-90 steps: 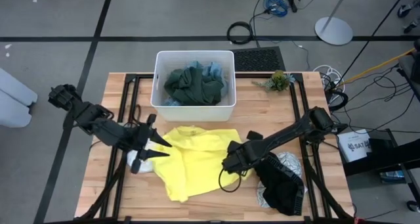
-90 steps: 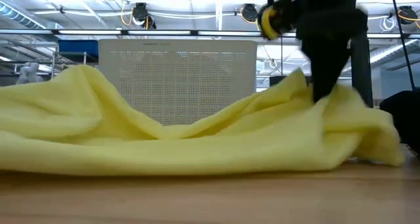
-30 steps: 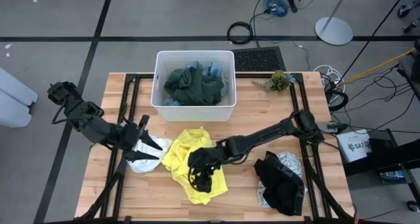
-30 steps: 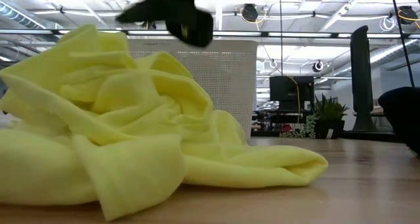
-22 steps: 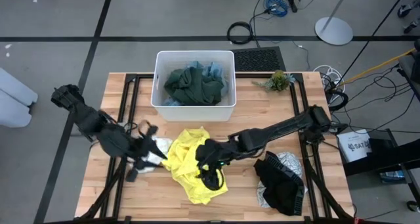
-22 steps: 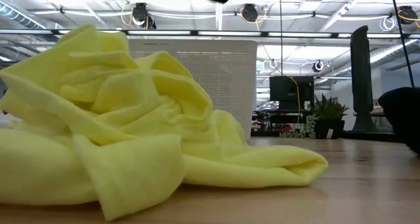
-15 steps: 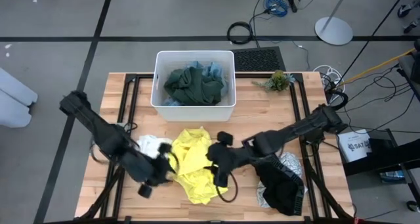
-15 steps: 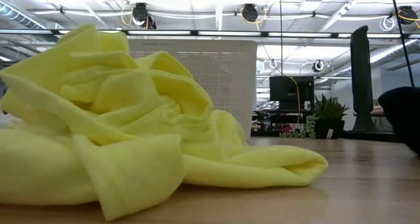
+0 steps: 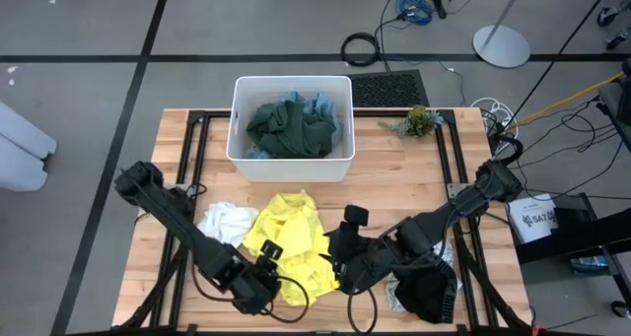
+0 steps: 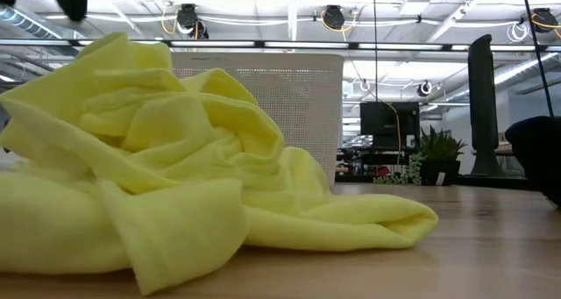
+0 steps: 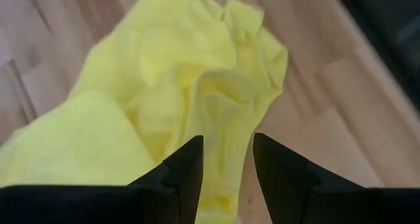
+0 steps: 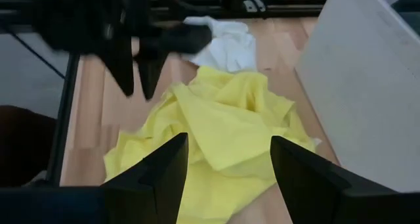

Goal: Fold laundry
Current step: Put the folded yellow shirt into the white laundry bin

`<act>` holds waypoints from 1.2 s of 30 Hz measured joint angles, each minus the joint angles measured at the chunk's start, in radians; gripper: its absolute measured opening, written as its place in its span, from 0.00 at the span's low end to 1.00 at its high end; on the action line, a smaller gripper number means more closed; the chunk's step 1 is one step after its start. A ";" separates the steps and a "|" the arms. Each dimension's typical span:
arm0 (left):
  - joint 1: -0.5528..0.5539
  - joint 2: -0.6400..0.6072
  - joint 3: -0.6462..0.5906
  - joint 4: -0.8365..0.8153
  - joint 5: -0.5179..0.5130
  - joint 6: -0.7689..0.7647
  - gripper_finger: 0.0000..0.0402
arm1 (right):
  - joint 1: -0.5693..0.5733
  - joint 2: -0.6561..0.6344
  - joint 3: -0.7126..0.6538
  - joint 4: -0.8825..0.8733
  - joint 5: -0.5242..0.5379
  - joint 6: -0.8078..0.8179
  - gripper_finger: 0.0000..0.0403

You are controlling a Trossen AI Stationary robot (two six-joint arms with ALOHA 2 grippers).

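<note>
While crumpled, yellow cloth (grippers apart)

High view: straight down, whole table. Low view: tabletop level, close behind yellow garment. Both wrist views share same garment, close.

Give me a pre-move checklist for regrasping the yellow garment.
1. Yellow garment released on the table, crumpled: ok.
2. Left end effector open, empty, above the garment's near edge: ok.
3. Right end effector open, empty, facing the garment: ok.
4. Garment flat enough to fold: not ok, it is bunched in a heap.
5. Small white cloth clear of the garment: cannot tell, they meet at the edge.
6. A corner or hem to grasp: cannot tell.
</note>
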 joint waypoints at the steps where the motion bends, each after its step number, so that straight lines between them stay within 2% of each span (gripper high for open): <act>1: 0.001 0.015 0.000 -0.001 0.000 0.005 0.36 | 0.000 -0.001 0.000 0.003 0.000 -0.002 0.50; 6: 0.019 0.047 0.000 0.001 -0.018 0.007 0.36 | -0.007 -0.002 0.000 0.006 0.000 -0.006 0.50; 13: 0.008 0.032 0.024 0.005 -0.089 0.030 0.38 | -0.010 -0.002 0.000 0.006 0.000 -0.005 0.50; 29: 0.006 0.039 0.028 0.004 -0.121 0.022 0.65 | -0.010 -0.002 0.000 0.005 -0.002 -0.005 0.50; 36: 0.009 0.112 -0.018 0.005 -0.141 0.055 0.71 | -0.010 -0.002 0.000 0.005 -0.003 -0.005 0.50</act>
